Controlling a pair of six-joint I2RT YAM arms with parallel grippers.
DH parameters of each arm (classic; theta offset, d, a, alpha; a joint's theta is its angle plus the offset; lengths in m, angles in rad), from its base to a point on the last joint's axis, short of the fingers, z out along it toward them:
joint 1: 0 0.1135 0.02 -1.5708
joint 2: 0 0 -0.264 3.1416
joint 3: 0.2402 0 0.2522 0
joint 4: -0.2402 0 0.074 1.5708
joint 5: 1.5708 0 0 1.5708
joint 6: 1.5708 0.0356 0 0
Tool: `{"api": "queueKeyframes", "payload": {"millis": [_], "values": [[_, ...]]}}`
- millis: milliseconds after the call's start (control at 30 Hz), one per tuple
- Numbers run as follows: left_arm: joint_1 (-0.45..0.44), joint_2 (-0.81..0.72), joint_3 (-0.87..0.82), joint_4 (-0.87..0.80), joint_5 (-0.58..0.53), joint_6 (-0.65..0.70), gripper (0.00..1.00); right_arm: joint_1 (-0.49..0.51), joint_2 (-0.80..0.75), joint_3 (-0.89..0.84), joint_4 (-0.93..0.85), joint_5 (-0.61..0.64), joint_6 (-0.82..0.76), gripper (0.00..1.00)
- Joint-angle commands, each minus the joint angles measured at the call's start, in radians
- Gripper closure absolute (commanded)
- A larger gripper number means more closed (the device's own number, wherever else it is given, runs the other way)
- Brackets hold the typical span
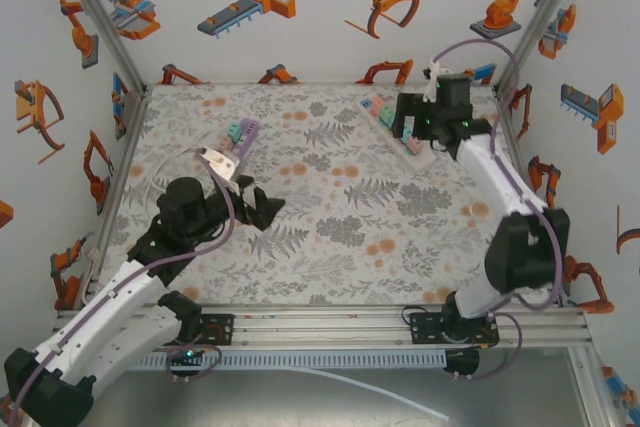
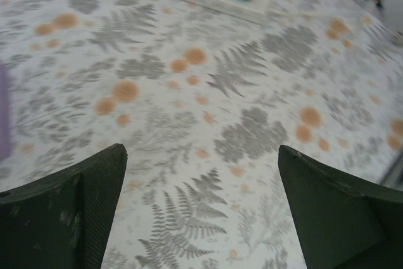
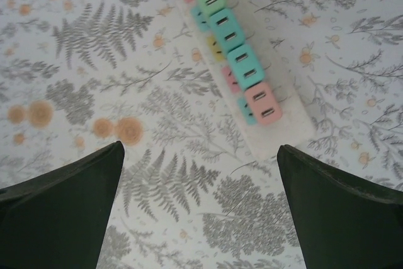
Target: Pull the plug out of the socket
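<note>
The left gripper [image 2: 201,150] has its dark fingers spread wide, with nothing between them, high over the tablecloth [image 1: 330,217], which is printed with grey ferns and orange blossoms. The right gripper [image 3: 200,149] is spread just as wide and is also empty. It hangs above the near end of a white power strip [image 3: 288,110] in the table's far right corner. A row of pink, teal and green cube plugs [image 3: 242,67] sits on the strip, all still seated. Near the left gripper lies a lilac power strip with a teal and a pink plug on it. White walls [image 1: 300,37] printed with orange robot arms enclose the table, and an aluminium rail [image 1: 330,323] carries both bases.
</note>
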Motion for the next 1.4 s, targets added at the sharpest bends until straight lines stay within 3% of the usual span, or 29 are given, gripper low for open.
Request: {"api": "queueKeyframes", "payload": {"millis": [0,133,333,500,633,833,1167,1367], "values": [[-0.09,0.003,0.037,-0.075,0.155,0.114,0.03,-0.002,0.179,0.193,-0.202,0.111,-0.102,0.01],[-0.188,0.038,0.043,-0.122,0.143,0.176,0.03,-0.002,0.382,0.393,-0.258,0.091,-0.221,0.01],[-0.227,0.058,0.019,-0.1,0.117,0.193,0.03,-0.002,0.597,0.598,-0.341,0.072,-0.309,0.01],[-0.229,0.045,0.017,-0.104,0.112,0.193,0.03,-0.003,0.684,0.656,-0.393,0.033,-0.35,0.01],[-0.23,0.023,0.009,-0.123,0.047,0.2,0.03,-0.001,0.724,0.672,-0.426,-0.018,-0.375,0.01],[-0.23,0.011,0.007,-0.123,0.001,0.175,0.03,0.001,0.749,0.655,-0.419,-0.026,-0.38,0.07],[-0.23,-0.009,0.017,-0.198,-0.085,0.153,0.03,0.036,0.687,0.583,-0.391,-0.041,-0.445,0.32],[-0.229,-0.059,0.028,-0.321,-0.089,0.204,0.03,0.101,0.556,0.4,-0.33,-0.042,-0.549,0.37]]}}
